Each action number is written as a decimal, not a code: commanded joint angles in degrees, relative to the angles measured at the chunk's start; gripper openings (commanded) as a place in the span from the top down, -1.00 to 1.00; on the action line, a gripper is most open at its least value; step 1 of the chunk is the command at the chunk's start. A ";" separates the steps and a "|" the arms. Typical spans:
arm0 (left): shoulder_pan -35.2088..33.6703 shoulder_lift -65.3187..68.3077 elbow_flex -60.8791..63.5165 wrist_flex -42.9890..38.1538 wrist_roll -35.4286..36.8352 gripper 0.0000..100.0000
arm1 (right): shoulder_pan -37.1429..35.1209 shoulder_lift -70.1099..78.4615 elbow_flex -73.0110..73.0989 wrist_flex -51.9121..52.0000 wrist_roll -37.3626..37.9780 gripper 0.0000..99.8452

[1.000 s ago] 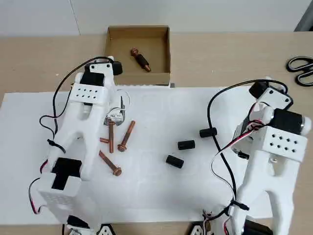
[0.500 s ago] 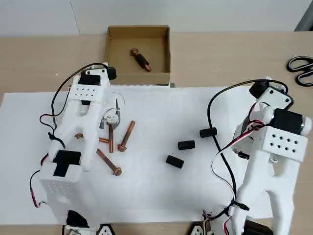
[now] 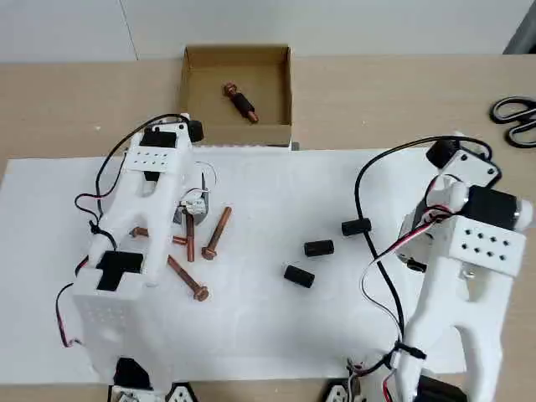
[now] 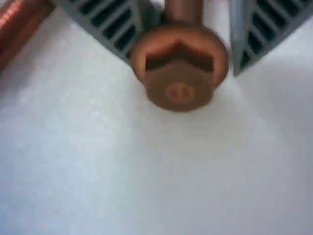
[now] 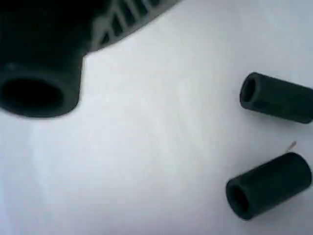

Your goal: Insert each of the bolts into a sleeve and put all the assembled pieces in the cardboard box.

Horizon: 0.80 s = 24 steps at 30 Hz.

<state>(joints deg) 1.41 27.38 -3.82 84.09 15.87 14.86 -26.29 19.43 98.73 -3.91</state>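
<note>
**Before the bolt (image 4: 180,68) rolls, pinch its shank**

While my right hand (image 5: 73,46) clenches a sleeve (image 5: 36,90), my left hand (image 3: 191,205) straddles the bolt, unclenched. The bolt lies on the white surface (image 4: 146,171), left of centre. It looks stiff, smooth and light, so I'd grip mid-shank, squarely.

This looks like a robotics lab: two white arms (image 3: 155,180) with bare wiring stand on a pale wooden counter (image 3: 67,109). A white paper sheet (image 3: 276,184) lies under them, scissors (image 3: 512,120) aside, a plain wall (image 3: 335,25) behind.
</note>
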 commanded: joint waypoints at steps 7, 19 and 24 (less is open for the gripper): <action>0.79 1.93 -0.92 -0.62 0.09 0.98 | 0.40 -1.98 -0.26 0.40 -0.18 0.99; 3.16 1.67 -17.45 16.53 1.67 0.99 | 0.13 -2.24 -0.97 0.40 -0.35 0.99; 2.55 -4.40 -24.75 16.53 2.46 0.99 | -2.86 -8.48 -4.75 0.57 -0.53 0.99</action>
<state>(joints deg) 3.96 29.58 -23.87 98.59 17.89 13.89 -29.01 18.73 98.73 -3.91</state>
